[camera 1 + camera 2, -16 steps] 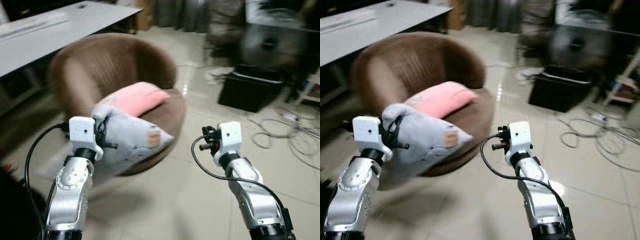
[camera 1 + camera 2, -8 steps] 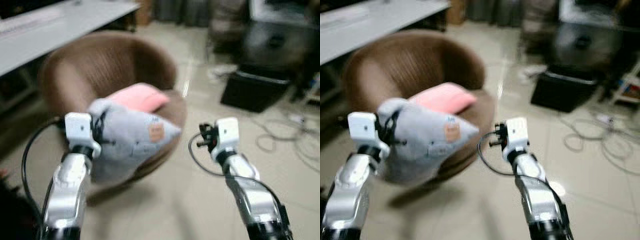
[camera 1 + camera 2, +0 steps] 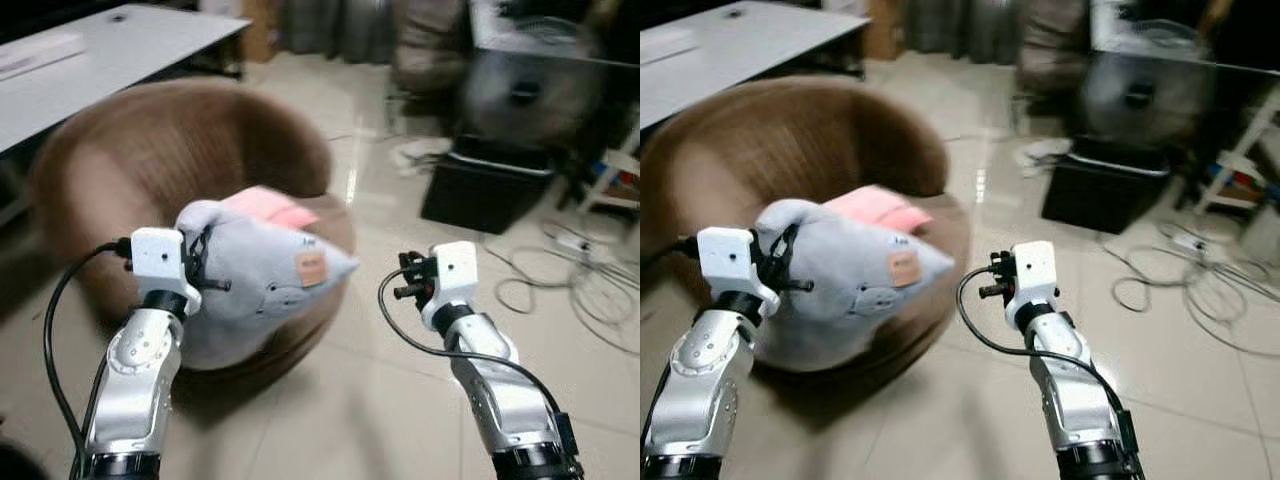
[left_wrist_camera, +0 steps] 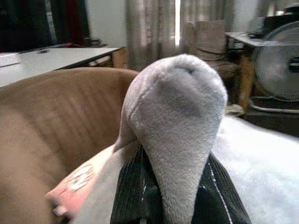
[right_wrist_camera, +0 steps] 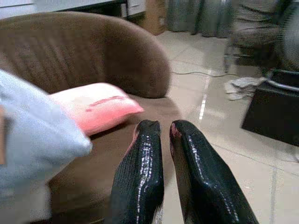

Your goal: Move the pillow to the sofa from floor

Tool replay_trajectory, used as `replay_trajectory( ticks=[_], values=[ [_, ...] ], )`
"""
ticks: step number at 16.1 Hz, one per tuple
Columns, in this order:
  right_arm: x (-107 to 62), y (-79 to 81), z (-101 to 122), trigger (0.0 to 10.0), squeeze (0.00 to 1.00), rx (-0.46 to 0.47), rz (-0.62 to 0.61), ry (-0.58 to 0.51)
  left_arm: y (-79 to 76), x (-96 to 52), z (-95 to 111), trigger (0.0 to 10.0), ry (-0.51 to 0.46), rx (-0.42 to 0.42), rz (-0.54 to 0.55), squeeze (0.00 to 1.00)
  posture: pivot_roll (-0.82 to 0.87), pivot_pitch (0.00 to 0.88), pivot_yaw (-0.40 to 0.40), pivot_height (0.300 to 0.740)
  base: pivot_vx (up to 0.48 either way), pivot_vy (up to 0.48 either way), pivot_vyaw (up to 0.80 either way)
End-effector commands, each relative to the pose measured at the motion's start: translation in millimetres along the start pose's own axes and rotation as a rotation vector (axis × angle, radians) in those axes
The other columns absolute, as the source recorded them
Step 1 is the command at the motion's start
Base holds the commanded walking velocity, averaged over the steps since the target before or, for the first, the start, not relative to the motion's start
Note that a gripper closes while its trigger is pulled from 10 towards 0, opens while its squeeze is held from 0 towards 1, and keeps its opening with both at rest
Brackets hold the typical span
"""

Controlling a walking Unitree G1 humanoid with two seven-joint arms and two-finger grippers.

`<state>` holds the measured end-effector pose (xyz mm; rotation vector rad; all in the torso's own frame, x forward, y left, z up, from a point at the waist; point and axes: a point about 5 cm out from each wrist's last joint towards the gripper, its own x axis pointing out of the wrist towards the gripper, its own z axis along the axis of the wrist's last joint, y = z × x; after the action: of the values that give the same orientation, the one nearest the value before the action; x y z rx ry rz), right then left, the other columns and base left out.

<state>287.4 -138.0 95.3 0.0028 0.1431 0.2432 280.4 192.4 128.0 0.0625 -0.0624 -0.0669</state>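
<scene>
- Left gripper [image 4: 170,196] pinches a corner of the grey pillow [image 3: 262,272], held in the air over the brown sofa [image 3: 150,170]
- Pink cushion [image 5: 96,109] lies on the seat
- Right gripper [image 5: 166,133] pressed together, beside the pillow

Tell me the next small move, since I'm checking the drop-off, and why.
Probably carry the grey pillow a little further forward over the sofa seat, then let go. The left gripper has its fingers clamped on a corner, and the pillow hangs at the seat's front edge beside the pink pillow.
</scene>
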Motion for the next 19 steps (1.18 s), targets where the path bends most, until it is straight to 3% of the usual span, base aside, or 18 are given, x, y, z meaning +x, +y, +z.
replay_trajectory(
  ticks=[1, 5, 11, 15, 18, 19],
  values=[
    [-0.1, -5.0, 5, 10.0, 0.0, -0.021, -0.004, -0.021, -4.3, 4.0, 15, 10.0, -0.074, 0.011, -0.022, 0.0, 0.05, 0.0, 0.011, 0.74, 0.446, 0.0, 0.0],
    [0.6, -2.5, 6, 10.0, 0.0, -0.032, 0.013, -0.026, -3.0, 6.6, 20, 10.0, -0.088, 0.035, -0.03, 0.0, 0.05, 0.0, 0.013, 0.74, 0.451, 0.0, 0.6],
    [-0.9, -6.7, 4, 10.0, 0.0, 0.001, -0.019, -0.031, -2.8, 10.7, 25, 10.0, -0.096, 0.083, -0.071, 0.0, 0.05, 0.0, 0.02, 0.74, 0.451, 0.0, 0.0],
    [0.2, -5.7, 4, 10.0, 0.0, 0.0, -0.007, -0.027, 5.6, 26.8, 37, 10.0, -0.089, 0.14, -0.121, 0.0, 0.05, 0.0, 0.014, 0.74, 0.431, 0.0, 0.0],
    [-0.1, -5.7, 5, 10.0, 0.0, -0.001, 0.009, -0.024, 14.0, 42.5, 46, 10.0, -0.058, 0.204, -0.13, 0.0, 0.05, 0.0, 0.009, 0.74, 0.0, 0.0, 0.0],
    [-0.1, -6.5, 5, 10.0, 0.0, 0.0, 0.015, -0.021, 17.7, 55.8, 53, 10.0, -0.03, 0.241, -0.133, 0.0, 0.05, 0.0, 0.004, 0.74, 0.0, 0.0, 0.0]
  ],
)
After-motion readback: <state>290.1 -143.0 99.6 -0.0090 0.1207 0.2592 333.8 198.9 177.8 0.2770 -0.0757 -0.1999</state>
